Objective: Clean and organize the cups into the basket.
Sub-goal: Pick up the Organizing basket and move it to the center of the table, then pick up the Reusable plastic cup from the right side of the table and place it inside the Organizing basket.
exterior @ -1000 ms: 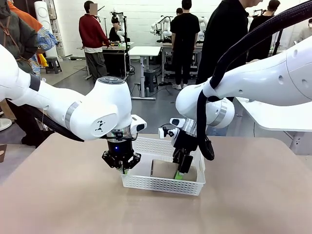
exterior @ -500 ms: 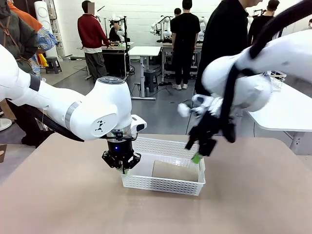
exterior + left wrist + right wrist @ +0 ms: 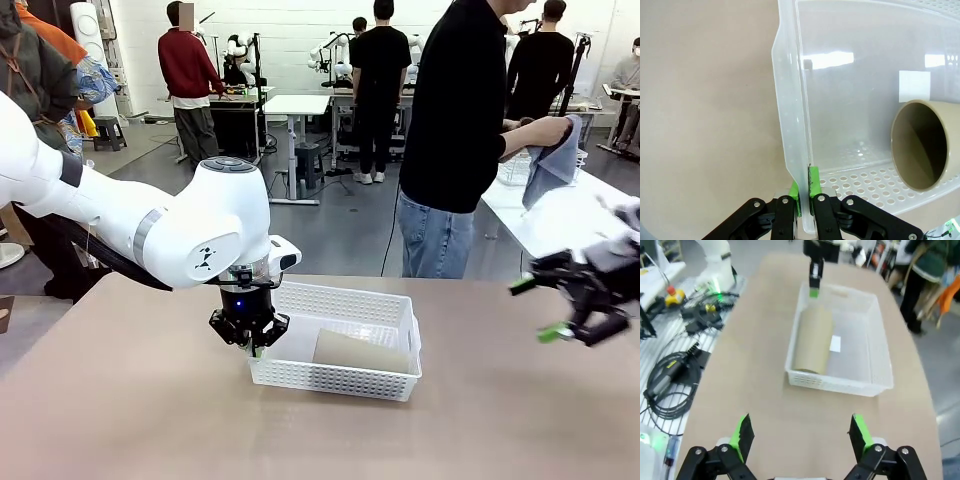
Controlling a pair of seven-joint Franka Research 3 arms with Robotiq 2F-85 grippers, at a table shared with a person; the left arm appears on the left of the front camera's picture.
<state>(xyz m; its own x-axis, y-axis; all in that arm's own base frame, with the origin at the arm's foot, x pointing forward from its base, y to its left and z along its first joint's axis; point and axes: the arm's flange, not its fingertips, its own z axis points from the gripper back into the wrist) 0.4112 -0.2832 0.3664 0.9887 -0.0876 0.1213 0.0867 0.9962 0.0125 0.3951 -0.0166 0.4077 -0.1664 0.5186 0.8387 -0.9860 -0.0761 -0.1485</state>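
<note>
While my left gripper (image 3: 250,345) pinches the left wall of the basket (image 3: 340,292), one taupe cup (image 3: 360,352) lies on its side inside; my right gripper (image 3: 535,310) hangs spread and empty, well apart, and I see no more left to bring.

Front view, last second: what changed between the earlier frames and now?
The right gripper rose out of the white basket, where it had been down at the taupe-brown cup, and swung away to the robot's right, jaws open and empty. Unchanged: the cup still lies on its side in the basket, and the left gripper stays shut on the basket's left wall.
</note>
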